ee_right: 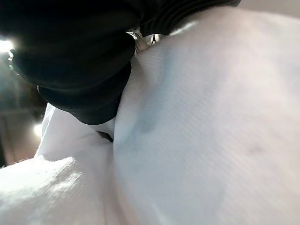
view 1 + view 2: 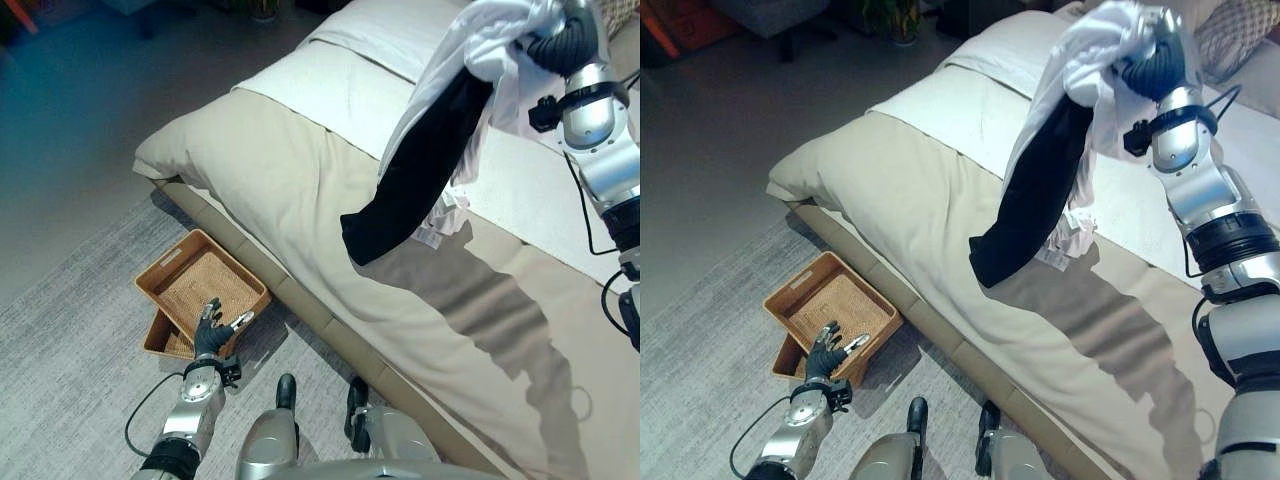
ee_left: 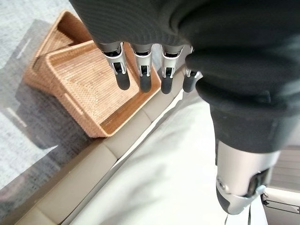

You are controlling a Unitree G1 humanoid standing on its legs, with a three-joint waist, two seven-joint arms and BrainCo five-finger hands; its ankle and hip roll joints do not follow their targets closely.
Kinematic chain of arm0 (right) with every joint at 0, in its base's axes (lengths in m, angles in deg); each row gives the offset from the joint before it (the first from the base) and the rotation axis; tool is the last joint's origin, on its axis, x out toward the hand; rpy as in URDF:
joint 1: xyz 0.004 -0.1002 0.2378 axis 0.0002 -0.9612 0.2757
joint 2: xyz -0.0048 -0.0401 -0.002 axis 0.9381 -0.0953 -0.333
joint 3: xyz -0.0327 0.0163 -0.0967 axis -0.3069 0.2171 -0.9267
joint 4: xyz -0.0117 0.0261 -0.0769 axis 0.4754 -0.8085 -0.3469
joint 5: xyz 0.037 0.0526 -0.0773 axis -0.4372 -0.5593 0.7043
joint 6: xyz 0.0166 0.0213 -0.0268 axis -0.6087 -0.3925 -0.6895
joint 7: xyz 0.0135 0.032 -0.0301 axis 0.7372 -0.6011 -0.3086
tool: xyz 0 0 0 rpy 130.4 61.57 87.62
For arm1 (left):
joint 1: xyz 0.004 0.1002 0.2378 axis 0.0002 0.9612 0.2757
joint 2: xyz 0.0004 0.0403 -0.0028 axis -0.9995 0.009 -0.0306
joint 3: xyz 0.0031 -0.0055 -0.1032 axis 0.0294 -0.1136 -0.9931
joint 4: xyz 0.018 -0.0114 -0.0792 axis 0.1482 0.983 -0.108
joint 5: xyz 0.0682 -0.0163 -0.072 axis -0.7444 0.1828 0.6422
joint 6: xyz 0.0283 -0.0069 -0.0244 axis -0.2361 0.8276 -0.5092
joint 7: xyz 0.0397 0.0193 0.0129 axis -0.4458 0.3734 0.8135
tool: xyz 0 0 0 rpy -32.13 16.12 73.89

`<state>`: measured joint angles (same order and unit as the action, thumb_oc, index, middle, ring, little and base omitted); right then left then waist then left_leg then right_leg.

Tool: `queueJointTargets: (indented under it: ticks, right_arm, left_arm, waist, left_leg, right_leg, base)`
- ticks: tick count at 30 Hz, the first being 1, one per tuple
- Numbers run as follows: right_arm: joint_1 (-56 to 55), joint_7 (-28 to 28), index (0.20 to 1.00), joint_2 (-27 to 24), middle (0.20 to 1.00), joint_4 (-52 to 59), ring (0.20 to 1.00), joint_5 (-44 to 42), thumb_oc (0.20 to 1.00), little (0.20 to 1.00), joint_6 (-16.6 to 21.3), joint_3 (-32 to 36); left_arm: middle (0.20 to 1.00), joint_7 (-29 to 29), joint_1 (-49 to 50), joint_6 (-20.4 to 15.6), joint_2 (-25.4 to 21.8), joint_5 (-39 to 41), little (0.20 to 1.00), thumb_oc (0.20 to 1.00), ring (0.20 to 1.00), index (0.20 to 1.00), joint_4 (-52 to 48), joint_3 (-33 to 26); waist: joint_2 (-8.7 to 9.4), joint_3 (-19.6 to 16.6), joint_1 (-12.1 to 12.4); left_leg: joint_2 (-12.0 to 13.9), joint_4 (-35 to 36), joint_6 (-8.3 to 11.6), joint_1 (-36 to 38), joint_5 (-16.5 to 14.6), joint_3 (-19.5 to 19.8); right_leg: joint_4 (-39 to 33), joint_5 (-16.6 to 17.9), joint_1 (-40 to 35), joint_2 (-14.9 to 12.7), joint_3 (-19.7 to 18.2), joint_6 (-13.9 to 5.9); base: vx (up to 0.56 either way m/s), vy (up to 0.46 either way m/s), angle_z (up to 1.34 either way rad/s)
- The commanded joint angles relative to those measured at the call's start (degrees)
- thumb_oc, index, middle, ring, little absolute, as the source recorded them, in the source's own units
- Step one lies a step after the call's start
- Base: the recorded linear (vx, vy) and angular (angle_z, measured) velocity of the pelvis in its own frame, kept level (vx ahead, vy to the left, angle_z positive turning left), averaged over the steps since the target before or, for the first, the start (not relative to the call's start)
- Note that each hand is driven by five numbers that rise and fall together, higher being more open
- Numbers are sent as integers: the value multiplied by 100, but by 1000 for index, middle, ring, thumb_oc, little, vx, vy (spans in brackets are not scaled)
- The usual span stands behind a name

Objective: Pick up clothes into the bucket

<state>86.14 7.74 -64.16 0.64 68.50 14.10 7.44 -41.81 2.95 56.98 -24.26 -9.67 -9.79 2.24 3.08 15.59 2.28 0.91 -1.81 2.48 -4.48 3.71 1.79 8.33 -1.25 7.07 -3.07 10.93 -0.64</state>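
Observation:
My right hand [image 2: 1152, 58] is raised high over the bed [image 2: 300, 210], shut on a bunch of clothes: a white garment [image 2: 470, 50] gathered at the top and a long black piece [image 2: 420, 170] hanging down from it. White cloth [image 1: 197, 131] presses against the hand in the right wrist view. The lower edge of the clothes [image 2: 1065, 240] dangles just above the bed cover. A woven brown basket [image 2: 205, 285] sits on the floor beside the bed. My left hand [image 2: 212, 335] hovers over the basket's near corner, with its fingers [image 3: 143, 70] straight and nothing in it.
A second, smaller basket [image 2: 165, 340] is tucked under the first one. Both rest on a grey rug [image 2: 70, 350]. The bed's padded side rail [image 2: 320, 320] runs diagonally right beside the baskets. A patterned pillow [image 2: 1235, 40] lies at the far right.

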Motion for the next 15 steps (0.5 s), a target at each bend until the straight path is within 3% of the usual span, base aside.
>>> queueJointTargets:
  ticks: [1,2,3,4,6,7,8,15]
  right_arm:
    - [666,16,200,-144,200,-209,200,-177,200,200,104,-216]
    - [707,46,206,17,206,-488,206,-86,206,206,58,-278]
    - [715,46,517,21,517,-495,517,-87,517,517,62,-284]
    - [735,18,1000,242,1000,-889,1000,-22,1000,1000,-17,-260]
    - [769,1,1000,314,1000,-998,1000,-12,1000,1000,-26,-248]
    - [794,-22,567,403,567,-1208,567,4,567,567,-65,-234]
    - [817,-31,200,479,200,-1369,200,51,200,200,-99,-238]
    - [851,-360,200,894,200,-1968,200,131,200,200,-140,143]
  left_arm:
    - [1000,-102,292,-28,-77,99,1000,1000,1000,1000,-2,157]
    - [1000,-104,286,7,-43,92,1000,1000,1000,1000,198,179]
    - [1000,-104,283,5,-41,92,1000,1000,1000,1000,202,177]
    - [1000,-93,289,36,-20,101,1000,1000,1000,1000,352,201]
    - [1000,-91,272,30,-23,100,1000,1000,1000,1000,393,207]
    - [1000,-75,265,38,-13,107,1000,1000,1000,1000,466,212]
    - [1000,-74,251,43,-5,116,1000,1000,1000,1000,527,219]
    - [1000,2,186,29,113,163,1000,1000,1000,1000,818,191]
  waist:
    - [220,-434,-33]
    - [222,-408,-8]
    - [222,-409,-12]
    - [216,-357,28]
    - [214,-343,29]
    - [211,-318,46]
    - [214,-288,63]
    - [207,-150,136]
  left_leg:
    - [96,-332,80,11,-371,168]
    - [92,-301,74,-31,-333,182]
    - [91,-299,74,-33,-331,183]
    - [91,-239,76,-90,-265,204]
    - [89,-227,78,-121,-245,219]
    - [95,-191,77,-160,-210,236]
    - [87,-179,81,-189,-184,250]
    - [27,-182,59,-329,-147,302]
  right_leg:
    - [219,-342,-222,-153,97,-303]
    - [204,-314,-192,-148,113,-305]
    - [203,-313,-190,-149,114,-305]
    - [157,-274,-143,-146,146,-303]
    - [153,-259,-114,-147,160,-306]
    - [131,-236,-80,-150,179,-307]
    - [110,-213,-62,-149,184,-312]
    - [-42,-93,-18,-164,164,-350]
  base:
    - [-47,11,2]
    - [-40,6,2]
    - [-87,11,3]
    - [-74,9,3]
    - [-61,6,3]
    - [-47,3,6]
    - [-66,6,9]
    - [-29,15,6]
